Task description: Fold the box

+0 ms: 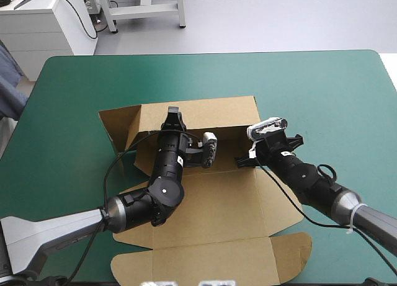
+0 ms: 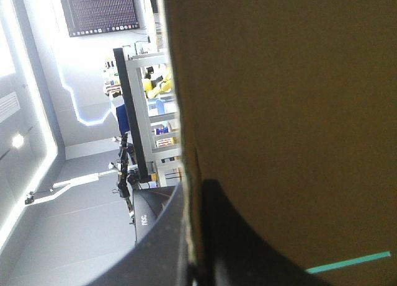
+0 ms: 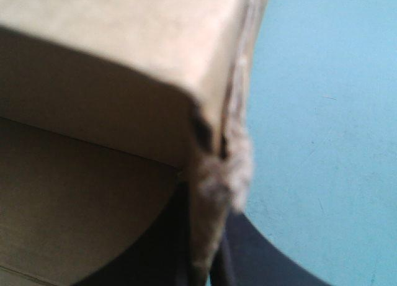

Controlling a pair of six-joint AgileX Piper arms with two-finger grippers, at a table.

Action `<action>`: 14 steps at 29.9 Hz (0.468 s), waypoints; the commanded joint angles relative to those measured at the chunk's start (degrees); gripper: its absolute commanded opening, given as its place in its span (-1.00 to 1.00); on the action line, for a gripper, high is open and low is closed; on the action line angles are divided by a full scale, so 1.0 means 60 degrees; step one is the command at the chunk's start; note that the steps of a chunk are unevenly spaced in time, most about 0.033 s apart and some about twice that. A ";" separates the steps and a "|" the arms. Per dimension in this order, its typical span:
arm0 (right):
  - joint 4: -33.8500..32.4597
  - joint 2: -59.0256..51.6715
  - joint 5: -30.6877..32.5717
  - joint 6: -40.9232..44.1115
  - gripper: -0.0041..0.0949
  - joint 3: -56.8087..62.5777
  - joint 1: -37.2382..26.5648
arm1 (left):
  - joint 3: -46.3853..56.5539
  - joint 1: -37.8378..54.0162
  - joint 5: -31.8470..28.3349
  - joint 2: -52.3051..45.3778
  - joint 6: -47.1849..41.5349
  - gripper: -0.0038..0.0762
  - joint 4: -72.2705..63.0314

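Covering the table, a smooth, matte teal-green cover (image 1: 347, 100). Item: one brown box (image 1: 217, 205) of cut board, lying mid-table. Nearest, its lid flap with rounded tabs lies flat at the near edge. Behind it lies the base panel, flat and creased. Farther on, the right gripper (image 1: 240, 162) has its black fingers clamped on the board at the far wall's right corner, a frayed edge between them. Farthest, the left gripper (image 1: 172, 117) pinches the far wall's upper edge. The far wall and left flap stand raised.
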 commanded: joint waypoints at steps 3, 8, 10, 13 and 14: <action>-0.0207 -0.0249 0.0199 -0.0069 -0.95 -0.0432 0.0060 | -0.0291 -0.0036 0.0267 -0.0344 -0.0030 -0.92 0.0537; -0.0207 -0.0249 0.0199 -0.0069 -0.95 -0.0432 0.0060 | -0.0291 -0.0036 0.0329 -0.0344 -0.0272 -0.53 0.0596; -0.0207 -0.0249 0.0199 -0.0069 -0.95 -0.0432 0.0060 | -0.0291 -0.0036 0.0329 -0.0344 -0.0272 -0.13 0.0596; -0.0207 -0.0249 0.0181 -0.0069 -0.95 -0.0432 0.0060 | -0.0291 -0.0036 0.0329 -0.0344 -0.0809 0.40 0.0828; -0.0207 -0.0249 0.0181 -0.0069 -0.95 -0.0432 0.0060 | -0.0291 -0.0036 0.0346 -0.0344 -0.1045 0.49 0.0918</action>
